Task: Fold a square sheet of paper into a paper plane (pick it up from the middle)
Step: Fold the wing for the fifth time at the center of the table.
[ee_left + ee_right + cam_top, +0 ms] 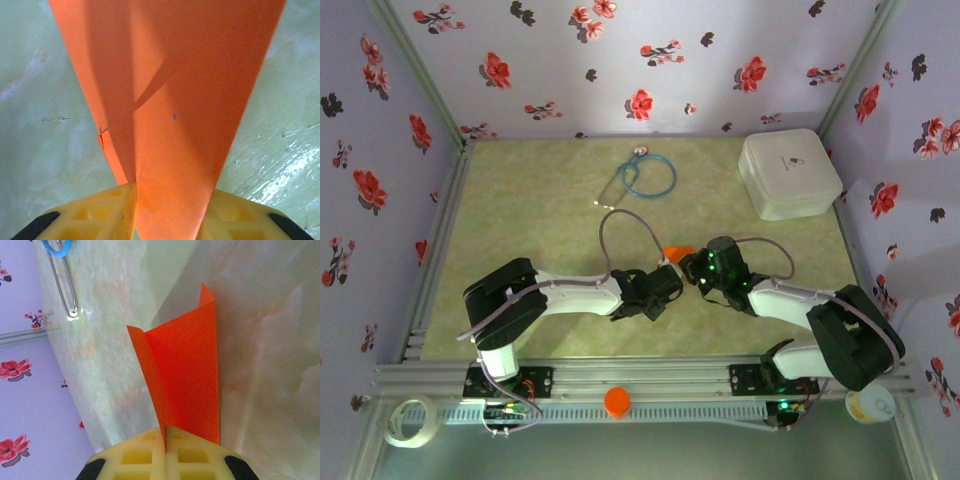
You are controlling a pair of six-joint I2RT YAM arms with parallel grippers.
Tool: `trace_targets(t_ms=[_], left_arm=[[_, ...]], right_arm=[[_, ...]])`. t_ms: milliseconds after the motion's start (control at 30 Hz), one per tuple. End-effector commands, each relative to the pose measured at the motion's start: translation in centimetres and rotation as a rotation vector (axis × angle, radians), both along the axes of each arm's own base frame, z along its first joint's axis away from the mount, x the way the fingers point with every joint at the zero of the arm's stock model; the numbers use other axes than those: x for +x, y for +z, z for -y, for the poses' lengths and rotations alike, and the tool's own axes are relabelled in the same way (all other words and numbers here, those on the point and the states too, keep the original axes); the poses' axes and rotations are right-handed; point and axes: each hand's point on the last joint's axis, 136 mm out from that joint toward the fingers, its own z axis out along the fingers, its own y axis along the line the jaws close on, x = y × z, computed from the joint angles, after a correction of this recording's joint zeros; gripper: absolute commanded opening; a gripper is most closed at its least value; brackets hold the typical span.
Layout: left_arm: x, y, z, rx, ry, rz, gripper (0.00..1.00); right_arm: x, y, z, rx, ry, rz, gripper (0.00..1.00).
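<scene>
The square sheet of paper (677,250), bright orange and folded lengthwise into a narrow tapering shape, is held above the middle of the table between both grippers. My left gripper (670,268) reaches in from the left. In its wrist view the folded paper (175,100) runs down between the yellow fingers (112,210), which stand partly apart and touch it on both sides. My right gripper (689,262) comes in from the right. Its fingers (145,455) are pressed together on the paper's (185,375) folded edge, with two flaps standing up beyond them.
A white rounded box (788,172) sits at the back right. A blue-ringed stethoscope (645,178) lies at the back centre. A small orange cap (617,401) rests on the front rail, with tape rolls (408,420) at the front corners. Floral walls close in three sides.
</scene>
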Motion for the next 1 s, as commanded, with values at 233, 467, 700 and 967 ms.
trace_targets(t_ms=[233, 467, 700, 967], left_arm=[[0.3, 1.2, 0.7, -0.031, -0.002, 0.036, 0.35], [0.2, 1.4, 0.8, -0.041, -0.005, 0.039, 0.28], [0.1, 0.7, 0.8, -0.024, -0.004, 0.024, 0.23], [0.1, 0.2, 0.6, -0.012, 0.012, 0.015, 0.14]], right_arm=[[-0.2, -0.1, 0.0, -0.005, -0.007, -0.012, 0.0], [-0.2, -0.3, 0.1, -0.011, -0.008, -0.018, 0.0], [-0.3, -0.3, 0.1, -0.01, -0.009, -0.02, 0.0], [-0.4, 0.1, 0.6, -0.038, -0.007, -0.003, 0.05]])
